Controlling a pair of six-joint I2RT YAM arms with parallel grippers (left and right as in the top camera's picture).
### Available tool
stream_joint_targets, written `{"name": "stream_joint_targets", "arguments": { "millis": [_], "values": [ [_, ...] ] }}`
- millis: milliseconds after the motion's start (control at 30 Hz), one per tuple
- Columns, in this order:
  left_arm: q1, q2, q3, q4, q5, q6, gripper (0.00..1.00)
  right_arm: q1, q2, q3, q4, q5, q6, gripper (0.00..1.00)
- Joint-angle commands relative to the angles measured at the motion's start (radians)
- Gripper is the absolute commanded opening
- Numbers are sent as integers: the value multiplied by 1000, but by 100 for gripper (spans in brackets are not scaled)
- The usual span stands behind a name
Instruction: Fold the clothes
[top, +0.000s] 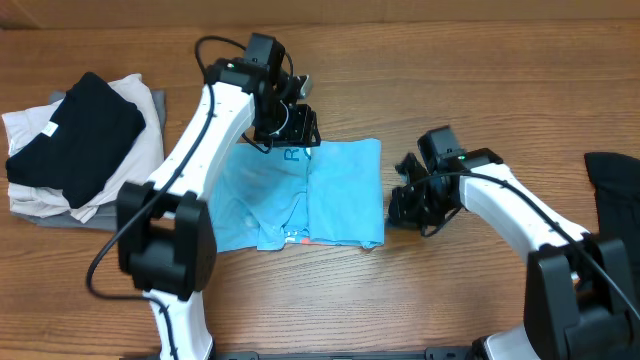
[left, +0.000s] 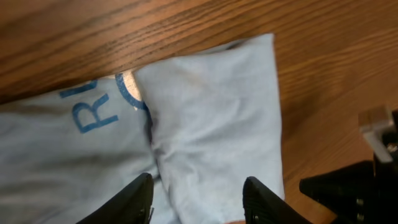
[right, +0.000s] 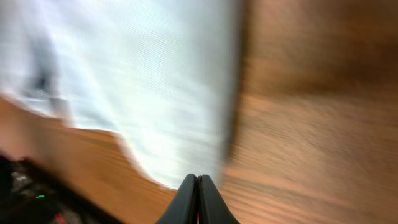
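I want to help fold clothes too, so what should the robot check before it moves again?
1. Is the left gripper open and holding nothing? Ok.
2. Is the right gripper shut and empty at the edge of the sky-blue fabric T-shirt? Ok.
3. Is the T-shirt's lower edge lined up? Not ok, the layers are uneven.
4. Is the black folded garment lying apart from the T-shirt? Ok.
5. Are the layers underneath smooth? Cannot tell.

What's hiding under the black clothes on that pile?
A whitish garment, with grey cloth peeking out below. The black garment covers their middles, so anything else there is hidden.
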Motion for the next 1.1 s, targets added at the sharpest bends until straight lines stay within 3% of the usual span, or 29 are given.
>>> {"name": "stream_joint_targets", "arguments": {
  "millis": [0,100,233,467,567,700,1067],
  "values": [
    [5,-72,25,-43,-87,11,50,10,-24,26,24,-133,-32,4],
    [43,-97,25,-126,-160,-43,77,16,-24,26,55,-153,-26,5],
    [142,-90,18,-239,-170,-53,86,16,-24,26,92,-153,19,5],
    [316,-81,-82,-321,-162,-52,93,16,-24,26,122,-153,23,6],
    [379,-81,-163,-304,-95,-4,94,16,-24,26,128,-153,23,8],
    [425,-81,-298,-212,16,71,100,16,-24,26,134,-152,23,9],
    [436,-80,-561,103,-92,56,99,16,-24,26,152,-153,23,10]
  ]
}}
